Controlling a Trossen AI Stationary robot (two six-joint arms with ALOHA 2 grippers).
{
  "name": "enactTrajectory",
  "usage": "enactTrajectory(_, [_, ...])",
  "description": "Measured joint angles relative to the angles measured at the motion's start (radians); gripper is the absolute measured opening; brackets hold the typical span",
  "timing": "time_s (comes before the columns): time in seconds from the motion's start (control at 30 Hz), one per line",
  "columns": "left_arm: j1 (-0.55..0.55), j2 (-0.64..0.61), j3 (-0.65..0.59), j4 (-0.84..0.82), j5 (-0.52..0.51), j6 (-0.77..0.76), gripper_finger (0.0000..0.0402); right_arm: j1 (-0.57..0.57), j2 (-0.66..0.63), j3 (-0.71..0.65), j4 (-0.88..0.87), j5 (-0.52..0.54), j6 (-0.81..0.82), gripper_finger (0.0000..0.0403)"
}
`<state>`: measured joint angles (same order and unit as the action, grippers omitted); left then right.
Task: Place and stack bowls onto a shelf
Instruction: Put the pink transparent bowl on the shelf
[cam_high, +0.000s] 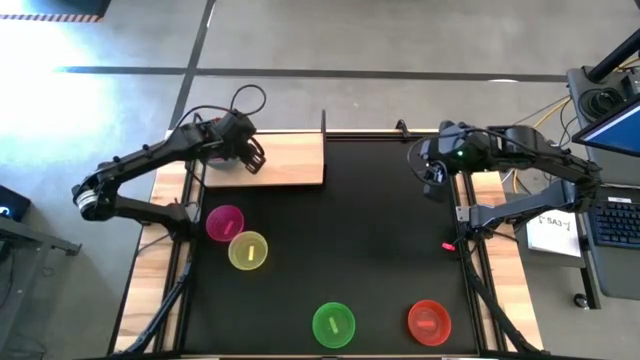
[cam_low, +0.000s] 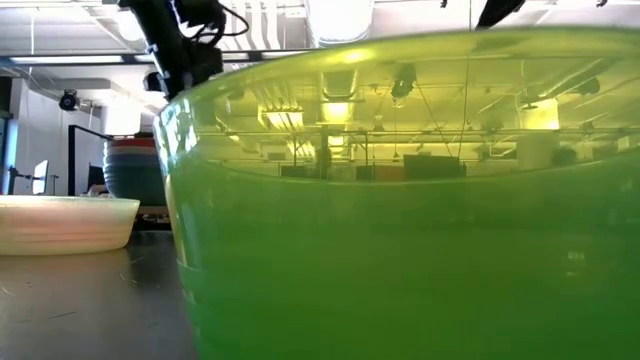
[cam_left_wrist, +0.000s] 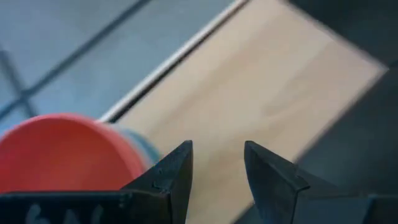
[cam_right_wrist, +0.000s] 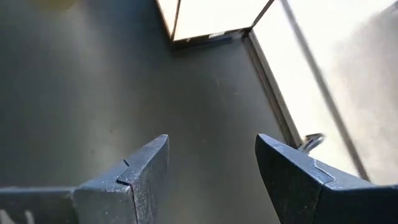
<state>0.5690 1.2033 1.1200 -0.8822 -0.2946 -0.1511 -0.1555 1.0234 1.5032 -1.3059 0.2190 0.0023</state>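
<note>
A light wooden shelf (cam_high: 290, 160) stands at the table's far left. On it sits a stack with a red bowl (cam_left_wrist: 62, 152) on top of a blue-grey one (cam_left_wrist: 144, 146); the stack (cam_low: 135, 170) also shows in the low view. My left gripper (cam_left_wrist: 217, 158) hovers open over the shelf board (cam_left_wrist: 261, 81), just beside the stack (cam_high: 250, 158). Loose on the black table rest a magenta bowl (cam_high: 225, 222), a yellow bowl (cam_high: 248, 250), a green bowl (cam_high: 333, 325) and a red bowl (cam_high: 429, 321). My right gripper (cam_right_wrist: 211, 162) waits open over the far right of the table (cam_high: 432, 175).
The green bowl (cam_low: 400, 200) fills most of the low view, with the pale yellow bowl (cam_low: 60, 222) to its left. A black frame post (cam_high: 323, 122) rises at the shelf's right end. The middle of the black table (cam_high: 380, 230) is bare. A laptop and papers (cam_high: 560, 235) lie beyond the right edge.
</note>
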Motion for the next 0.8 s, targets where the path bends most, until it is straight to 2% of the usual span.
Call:
enactTrajectory(0.2, [-0.079,0.0,0.018,-0.001,0.089,-0.057,0.0128,0.0,-0.001,-0.058,-0.012,-0.179,0.068,0.0228])
enactTrajectory(0.33, [-0.193,0.002,0.016,-0.009,0.098,-0.131,0.0128,0.0,0.007,-0.093,-0.048,-0.273,0.115,0.0228])
enactTrajectory(0.5, [-0.362,0.015,0.011,-0.093,0.098,-0.258,0.0128,0.0,0.004,-0.17,-0.052,-0.306,0.118,0.0228])
enactTrajectory(0.67, [-0.49,0.02,-0.026,-0.259,0.096,-0.508,0.0128,0.0,0.006,-0.242,-0.053,-0.305,0.118,0.0228])
enactTrajectory(0.8, [-0.558,0.019,-0.106,-0.302,0.096,-0.684,0.0128,0.0,0.009,-0.283,-0.052,-0.305,0.112,0.0228])
